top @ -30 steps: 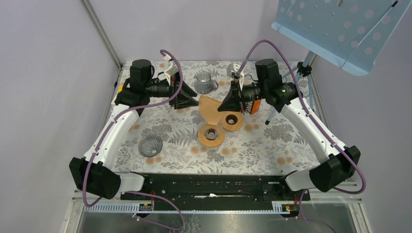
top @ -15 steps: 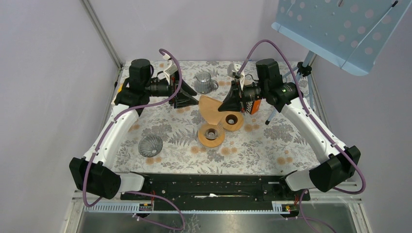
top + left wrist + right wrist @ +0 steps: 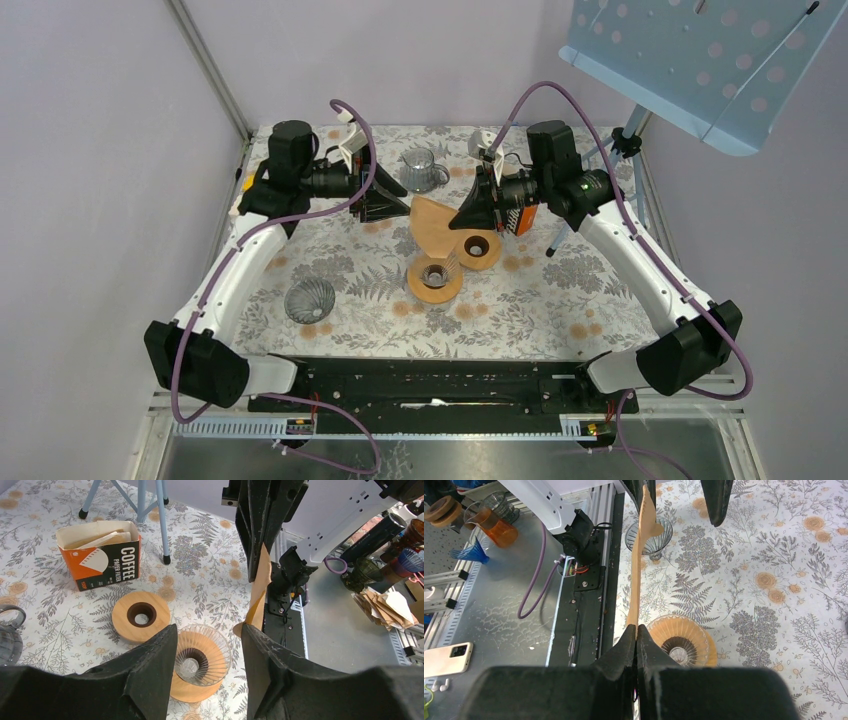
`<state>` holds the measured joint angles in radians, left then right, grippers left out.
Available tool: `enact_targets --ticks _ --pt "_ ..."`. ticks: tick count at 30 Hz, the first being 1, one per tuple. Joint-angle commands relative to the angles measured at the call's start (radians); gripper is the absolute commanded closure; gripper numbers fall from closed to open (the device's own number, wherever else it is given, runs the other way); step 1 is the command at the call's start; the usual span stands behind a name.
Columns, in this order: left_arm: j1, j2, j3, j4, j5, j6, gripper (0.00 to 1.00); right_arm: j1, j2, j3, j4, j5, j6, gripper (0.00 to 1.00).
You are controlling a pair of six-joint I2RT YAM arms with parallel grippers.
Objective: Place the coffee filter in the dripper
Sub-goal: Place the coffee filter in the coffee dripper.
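The brown paper coffee filter (image 3: 430, 225) hangs in the air, pinched at its edge by my right gripper (image 3: 453, 224), which is shut on it (image 3: 637, 628). In the right wrist view the filter (image 3: 640, 570) stands edge-on above the table. The glass dripper (image 3: 435, 274) sits on a wooden ring just below and in front of the filter. My left gripper (image 3: 403, 207) is open beside the filter's left edge. In its wrist view the filter (image 3: 260, 587) hangs next to the right finger (image 3: 265, 665), and the dripper (image 3: 197, 655) shows between the jaws (image 3: 209, 635).
A second wooden ring (image 3: 479, 248) lies right of the dripper. An orange coffee filter box (image 3: 520, 218), a glass pitcher (image 3: 418, 170) and a stand leg (image 3: 556, 240) are at the back. Another glass dripper (image 3: 309, 299) stands front left.
The left wrist has shifted very slightly. The right arm and the filter have not moved.
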<state>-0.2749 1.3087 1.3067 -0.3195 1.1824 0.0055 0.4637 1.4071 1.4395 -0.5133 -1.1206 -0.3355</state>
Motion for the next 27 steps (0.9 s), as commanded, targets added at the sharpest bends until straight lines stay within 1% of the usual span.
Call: enact_targets --ticks 1,14,27 --pt "-0.007 0.005 0.015 0.060 0.026 -0.002 0.47 -0.007 -0.006 0.048 0.014 -0.036 0.009 1.00" --pt "-0.014 -0.014 0.012 0.064 0.053 -0.034 0.46 -0.006 0.001 0.055 0.000 0.032 -0.008 1.00" --pt "-0.014 -0.020 0.008 0.060 0.071 -0.041 0.46 -0.006 0.006 0.052 -0.004 0.057 -0.011 1.00"
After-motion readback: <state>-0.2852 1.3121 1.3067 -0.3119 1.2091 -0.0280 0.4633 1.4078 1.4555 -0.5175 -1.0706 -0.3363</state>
